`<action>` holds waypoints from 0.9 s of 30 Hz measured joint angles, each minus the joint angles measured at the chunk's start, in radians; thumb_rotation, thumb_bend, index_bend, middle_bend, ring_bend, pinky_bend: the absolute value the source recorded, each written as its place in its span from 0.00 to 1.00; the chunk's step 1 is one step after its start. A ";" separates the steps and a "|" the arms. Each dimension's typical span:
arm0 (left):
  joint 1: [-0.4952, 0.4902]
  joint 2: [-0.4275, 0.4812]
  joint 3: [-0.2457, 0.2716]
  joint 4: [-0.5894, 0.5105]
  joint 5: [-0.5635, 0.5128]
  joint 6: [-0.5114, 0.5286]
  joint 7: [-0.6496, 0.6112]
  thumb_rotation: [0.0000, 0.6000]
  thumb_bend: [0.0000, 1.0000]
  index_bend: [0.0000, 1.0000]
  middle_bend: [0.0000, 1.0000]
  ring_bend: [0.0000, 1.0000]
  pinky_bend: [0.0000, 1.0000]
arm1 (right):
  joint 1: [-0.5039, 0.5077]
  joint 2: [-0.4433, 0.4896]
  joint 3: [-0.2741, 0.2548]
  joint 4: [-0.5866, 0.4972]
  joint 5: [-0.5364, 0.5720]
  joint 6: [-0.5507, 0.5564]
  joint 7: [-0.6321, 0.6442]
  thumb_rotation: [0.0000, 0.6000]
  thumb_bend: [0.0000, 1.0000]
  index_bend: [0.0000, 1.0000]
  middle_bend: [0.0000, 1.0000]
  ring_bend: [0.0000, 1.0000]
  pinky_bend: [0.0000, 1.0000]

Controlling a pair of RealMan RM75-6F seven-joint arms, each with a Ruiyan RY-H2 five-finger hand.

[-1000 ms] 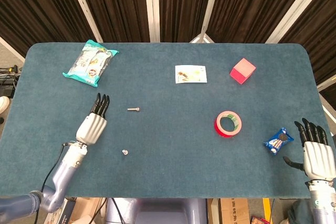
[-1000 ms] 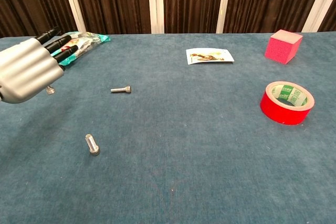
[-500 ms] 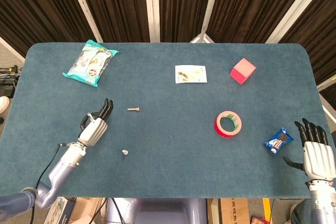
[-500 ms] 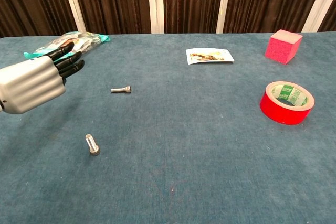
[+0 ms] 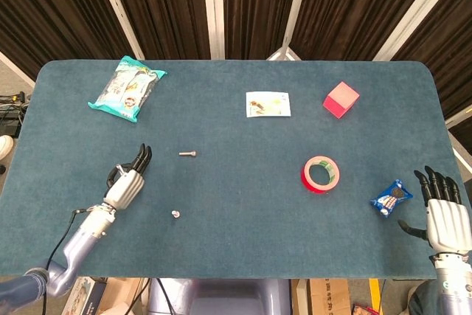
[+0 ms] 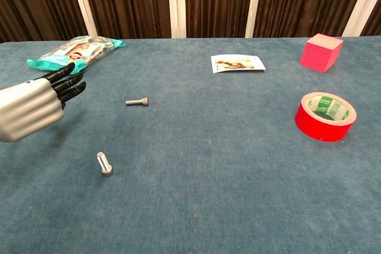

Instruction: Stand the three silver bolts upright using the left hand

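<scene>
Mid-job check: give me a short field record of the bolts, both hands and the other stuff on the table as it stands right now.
bolts seen: two only
near bolt: standing upright
far bolt: lying on its side
left hand: above the table, holding nothing, left of both bolts
right hand: at the table's right edge, fingers straight, holding nothing
other things: snack bag, card, pink cube, red tape roll, blue packet

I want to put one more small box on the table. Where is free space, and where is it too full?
The widest bare patch is the middle, between the lying bolt and the red tape roll, below the paper card. The near edge between the upright bolt and the blue packet is also bare. Tighter: around the left hand and the two bolts.
</scene>
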State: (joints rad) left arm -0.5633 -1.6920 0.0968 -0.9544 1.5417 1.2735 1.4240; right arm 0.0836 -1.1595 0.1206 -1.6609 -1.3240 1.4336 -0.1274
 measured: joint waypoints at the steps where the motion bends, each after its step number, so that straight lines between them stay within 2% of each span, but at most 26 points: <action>1: 0.001 0.000 0.000 0.006 0.004 0.000 0.000 1.00 0.56 0.57 0.04 0.00 0.00 | 0.000 0.000 0.000 0.000 0.000 0.000 0.000 1.00 0.00 0.11 0.03 0.00 0.00; 27: 0.017 -0.026 -0.010 0.061 0.053 -0.017 0.003 1.00 0.56 0.53 0.03 0.00 0.00 | -0.001 -0.003 0.002 0.000 0.003 0.004 -0.002 1.00 0.00 0.11 0.03 0.00 0.00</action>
State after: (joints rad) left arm -0.5465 -1.7183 0.0866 -0.8933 1.5947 1.2566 1.4273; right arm 0.0824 -1.1622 0.1226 -1.6611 -1.3213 1.4373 -0.1290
